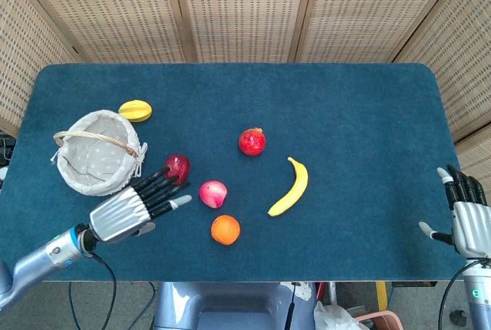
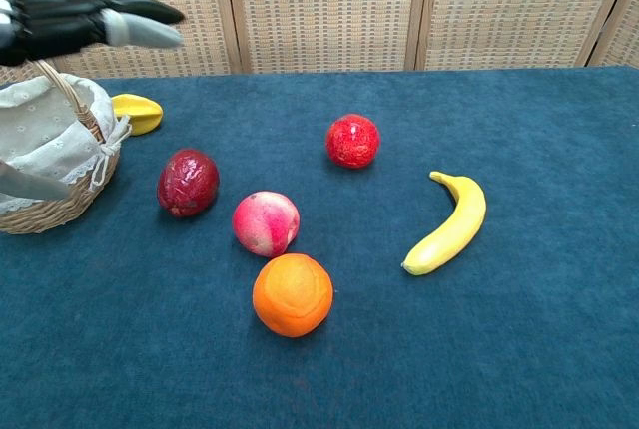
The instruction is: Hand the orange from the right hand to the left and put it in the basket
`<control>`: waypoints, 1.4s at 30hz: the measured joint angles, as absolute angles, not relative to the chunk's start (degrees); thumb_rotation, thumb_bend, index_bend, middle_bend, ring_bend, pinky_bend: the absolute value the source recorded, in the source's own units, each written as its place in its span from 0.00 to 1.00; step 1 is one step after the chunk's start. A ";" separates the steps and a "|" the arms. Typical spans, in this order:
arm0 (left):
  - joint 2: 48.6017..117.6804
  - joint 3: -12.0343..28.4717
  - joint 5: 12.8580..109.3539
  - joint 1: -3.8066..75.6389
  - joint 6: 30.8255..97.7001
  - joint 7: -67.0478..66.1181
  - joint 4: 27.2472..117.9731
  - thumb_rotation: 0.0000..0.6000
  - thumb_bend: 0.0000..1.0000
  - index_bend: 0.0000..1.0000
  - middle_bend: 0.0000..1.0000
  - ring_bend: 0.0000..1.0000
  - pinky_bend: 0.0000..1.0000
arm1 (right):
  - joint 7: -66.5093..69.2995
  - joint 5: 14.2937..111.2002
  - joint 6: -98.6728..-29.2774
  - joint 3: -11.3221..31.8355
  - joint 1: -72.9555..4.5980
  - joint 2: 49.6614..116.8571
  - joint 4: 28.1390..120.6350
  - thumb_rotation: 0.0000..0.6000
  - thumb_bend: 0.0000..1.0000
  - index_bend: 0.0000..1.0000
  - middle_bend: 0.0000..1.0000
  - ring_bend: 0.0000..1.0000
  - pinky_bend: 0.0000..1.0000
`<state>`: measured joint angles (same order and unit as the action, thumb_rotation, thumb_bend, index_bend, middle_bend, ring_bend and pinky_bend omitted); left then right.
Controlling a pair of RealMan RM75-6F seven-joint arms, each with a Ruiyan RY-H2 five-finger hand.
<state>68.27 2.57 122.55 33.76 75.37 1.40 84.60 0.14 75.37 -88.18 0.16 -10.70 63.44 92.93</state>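
The orange [image 1: 225, 229] sits loose on the blue surface [image 1: 368, 115], just in front of a pink peach [image 1: 212, 193], so no handover has begun. The left robot hand [image 1: 134, 207] hovers near it, fingers stretched out, holding nothing. The right robot hand [image 1: 466, 219] hangs off the far edge, open and empty. The cloth-lined basket [image 1: 98, 152] looks empty, ready for the fruit.

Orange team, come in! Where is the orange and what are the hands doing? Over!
Both hands open, left hand near basket, right hand at table edge. Orange on table, unheld. Peach beside it.
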 measured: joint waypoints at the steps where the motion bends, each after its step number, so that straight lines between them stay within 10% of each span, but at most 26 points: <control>1: 69.15 2.45 123.41 35.20 74.18 1.54 84.15 1.00 0.00 0.03 0.00 0.00 0.00 | 0.27 75.89 -88.57 0.26 -10.36 63.37 93.22 1.00 0.00 0.00 0.00 0.00 0.00; 19: 88.07 -2.55 126.42 51.78 58.48 2.90 69.55 1.00 0.00 0.08 0.04 0.01 0.08 | 2.27 76.90 -87.44 3.42 -7.95 63.18 91.65 1.00 0.00 0.00 0.00 0.00 0.00; 34: 98.06 -6.43 124.41 55.79 61.30 5.22 55.35 1.00 0.11 0.51 0.46 0.37 0.44 | 3.26 76.48 -86.37 5.36 -6.66 63.05 91.55 1.00 0.00 0.00 0.00 0.00 0.00; 42: 99.46 -7.08 124.11 56.41 70.36 5.45 51.10 1.00 0.12 0.56 0.50 0.41 0.48 | 3.65 77.19 -86.22 5.84 -6.14 62.91 91.65 1.00 0.00 0.00 0.00 0.00 0.00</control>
<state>99.46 -7.08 124.11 56.41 70.36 5.45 51.10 3.65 77.19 -86.22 5.84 -6.14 62.91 91.65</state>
